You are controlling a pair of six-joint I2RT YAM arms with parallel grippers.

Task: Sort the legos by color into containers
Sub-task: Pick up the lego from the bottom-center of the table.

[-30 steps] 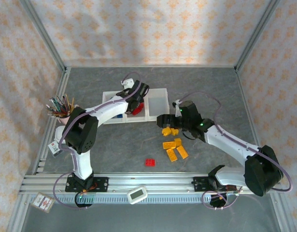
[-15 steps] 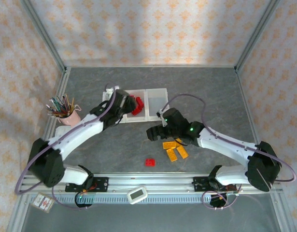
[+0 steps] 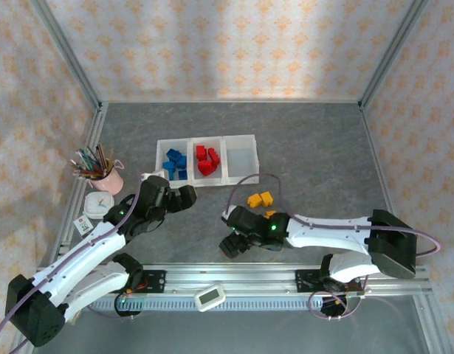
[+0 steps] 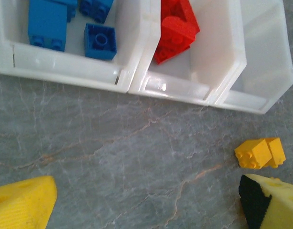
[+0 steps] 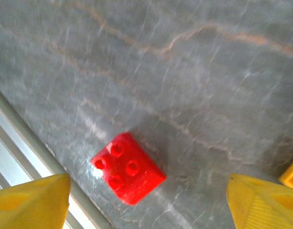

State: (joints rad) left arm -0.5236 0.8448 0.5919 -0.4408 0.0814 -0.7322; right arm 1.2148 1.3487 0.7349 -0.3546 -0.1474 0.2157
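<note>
No legible txt, nos., brands or signs anywhere. Candidates checked: white device (image 3: 210, 297) on the front rail (image 3: 241, 278) has a greyish display panel, too small to read; small card (image 3: 65, 308) at the bottom-left corner carries red and dark print, illegible; small tag (image 3: 83, 226) by the left rail shows red/dark marks, also illegible. Stud tops of the red lego (image 5: 128, 168) in the right wrist view are too blurred to tell any embossing; hollow underside of the upturned blue lego (image 4: 100, 41) in the left wrist view shows a plain ring, no lettering made out.
</note>
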